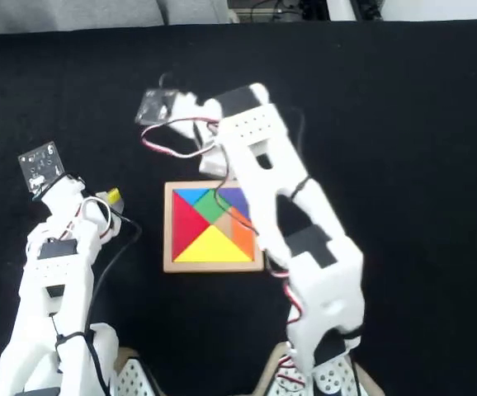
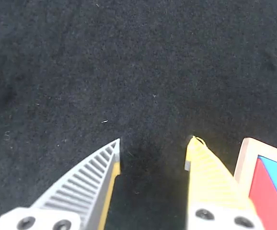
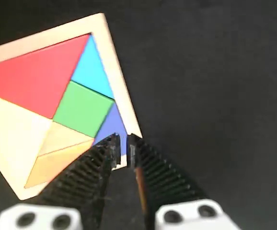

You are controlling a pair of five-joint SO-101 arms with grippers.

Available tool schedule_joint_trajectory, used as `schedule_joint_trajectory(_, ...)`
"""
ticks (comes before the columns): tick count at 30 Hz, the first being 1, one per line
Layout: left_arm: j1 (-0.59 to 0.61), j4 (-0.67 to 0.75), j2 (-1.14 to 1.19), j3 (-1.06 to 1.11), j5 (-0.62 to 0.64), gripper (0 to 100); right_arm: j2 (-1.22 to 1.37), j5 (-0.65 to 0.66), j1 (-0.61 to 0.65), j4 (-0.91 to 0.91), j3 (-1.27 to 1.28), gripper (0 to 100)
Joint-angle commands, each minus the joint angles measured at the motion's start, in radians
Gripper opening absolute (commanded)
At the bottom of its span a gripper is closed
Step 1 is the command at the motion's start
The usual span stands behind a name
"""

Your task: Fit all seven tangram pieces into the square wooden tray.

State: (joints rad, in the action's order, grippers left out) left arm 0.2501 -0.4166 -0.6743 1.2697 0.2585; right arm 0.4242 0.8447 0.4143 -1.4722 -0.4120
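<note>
The square wooden tray (image 1: 169, 247) lies mid-table. It holds a red triangle (image 1: 187, 223), a yellow triangle (image 1: 214, 246), a light blue triangle (image 1: 193, 196), a green square (image 1: 214, 208), a dark blue triangle (image 3: 113, 125) and an orange piece (image 3: 57, 165). Between green and orange is a pale tan triangle (image 3: 64, 139); whether it is bare wood or a piece I cannot tell. My right gripper (image 3: 121, 144) hangs over the tray's corner by the dark blue triangle, its black fingers nearly together and holding nothing. My left gripper (image 2: 154, 146) stands open over bare cloth left of the tray (image 2: 246, 158).
Black cloth covers the whole table. The right arm (image 1: 255, 140) reaches across the tray's right side from the near edge. The left arm (image 1: 57, 247) stands at the left, its yellow fingertip (image 1: 112, 197) a short way from the tray.
</note>
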Motion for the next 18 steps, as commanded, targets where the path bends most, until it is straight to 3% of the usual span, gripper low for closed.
schedule_joint_trajectory(1,-0.016,0.017,-0.015,-0.015,0.008,22,-0.124,-0.077,-0.032,-0.006,-0.042,1.3)
schedule_joint_trajectory(9,-0.038,0.018,-0.014,-0.013,0.006,22,-0.392,-0.281,-0.083,-0.106,-0.045,1.1)
schedule_joint_trajectory(11,-0.074,0.032,-0.014,-0.005,-0.049,22,-0.499,-0.318,-0.098,-0.135,-0.051,1.1)
schedule_joint_trajectory(14,-0.107,0.071,-0.023,0.027,-0.130,22,-0.673,-0.344,-0.127,-0.158,-0.039,1.1)
schedule_joint_trajectory(18,-0.079,0.091,-0.026,0.021,-0.138,22,-0.875,-0.348,-0.186,-0.183,0.050,1.1)
